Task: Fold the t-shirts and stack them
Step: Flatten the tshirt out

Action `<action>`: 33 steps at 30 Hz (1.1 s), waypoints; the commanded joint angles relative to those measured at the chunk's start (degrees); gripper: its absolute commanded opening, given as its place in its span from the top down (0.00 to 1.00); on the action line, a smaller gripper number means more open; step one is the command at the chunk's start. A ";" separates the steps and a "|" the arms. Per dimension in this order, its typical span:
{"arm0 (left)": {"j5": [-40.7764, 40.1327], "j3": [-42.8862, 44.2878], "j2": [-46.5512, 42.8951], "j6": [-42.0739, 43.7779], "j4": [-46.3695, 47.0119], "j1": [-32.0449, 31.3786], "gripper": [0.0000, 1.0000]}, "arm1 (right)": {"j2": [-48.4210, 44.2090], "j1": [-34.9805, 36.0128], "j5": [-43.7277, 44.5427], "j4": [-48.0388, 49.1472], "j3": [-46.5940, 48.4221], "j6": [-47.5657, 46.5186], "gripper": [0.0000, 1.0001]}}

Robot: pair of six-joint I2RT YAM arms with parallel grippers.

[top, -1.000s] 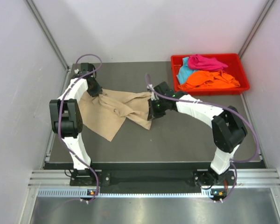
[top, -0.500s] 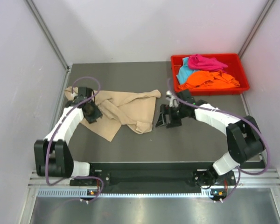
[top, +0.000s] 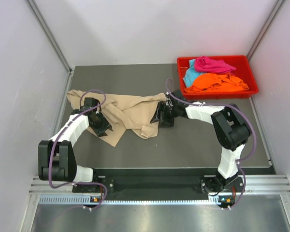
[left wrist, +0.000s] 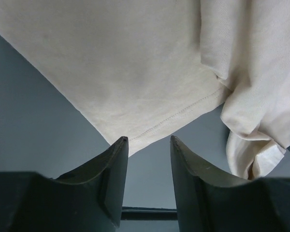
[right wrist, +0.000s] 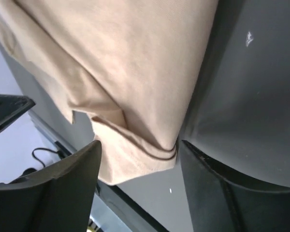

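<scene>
left arm (top: 72,128): reaches in from the near-left, wrist low over the near-left part of the beige shirt (top: 128,108)
left jaws: spread, nothing between them; wrist view shows the shirt's stitched hem corner just ahead of the tips, bare worktop (top: 193,140) under the gap
beige shirt: on the worktop, left of centre, crumpled; runs as a band from the far-left corner across to the middle, with one flap hanging toward the near edge and a bunched fold near its right end
right jaws: spread, at the shirt's right end; a folded hem edge lies between the two tips, not pinched
right arm (top: 198,112): stretched leftward across the middle of the worktop
red tray (top: 251,79): far-right corner, well apart from the beige shirt
in tray: teal shirt (top: 189,75) on the left, pink shirt (top: 210,64) at the back on top, orange shirt (top: 217,82) in front; all bunched, unfolded
</scene>
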 commanded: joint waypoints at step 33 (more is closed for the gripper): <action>5.03 -2.47 -0.10 -4.43 4.00 0.04 0.59 | -7.86 7.55 34.10 -17.55 12.85 -17.53 0.59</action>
